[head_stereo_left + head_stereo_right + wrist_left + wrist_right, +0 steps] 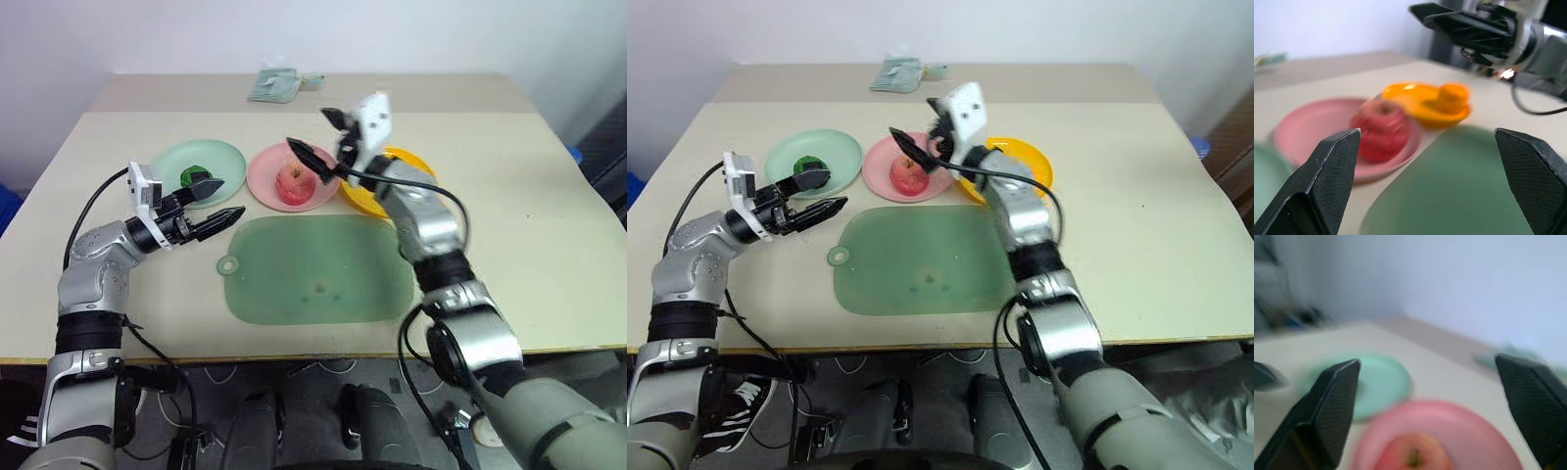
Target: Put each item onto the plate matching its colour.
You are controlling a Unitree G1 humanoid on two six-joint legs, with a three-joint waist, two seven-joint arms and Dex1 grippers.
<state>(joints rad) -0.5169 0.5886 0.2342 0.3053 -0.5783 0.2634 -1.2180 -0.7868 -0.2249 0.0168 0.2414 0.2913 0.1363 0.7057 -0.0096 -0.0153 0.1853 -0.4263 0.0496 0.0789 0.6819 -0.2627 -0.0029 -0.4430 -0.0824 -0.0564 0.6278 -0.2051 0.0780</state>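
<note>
The mint green plate (220, 155) holds the dark green and black round item (193, 176). A pinkish-red apple (294, 183) rests on the pink plate (266, 174). In the left wrist view the orange item (1453, 96) lies on the yellow-orange plate (1415, 100), which my right arm partly covers in the head views. My left gripper (233, 196) is open and empty, just in front of the mint plate. My right gripper (306, 126) hangs open and empty in the air above the apple.
A large pale green mat (313, 269) with a tab hole lies in front of the plates. A small green packet (274, 86) sits near the table's far edge. Bare tabletop extends to the right of the yellow-orange plate.
</note>
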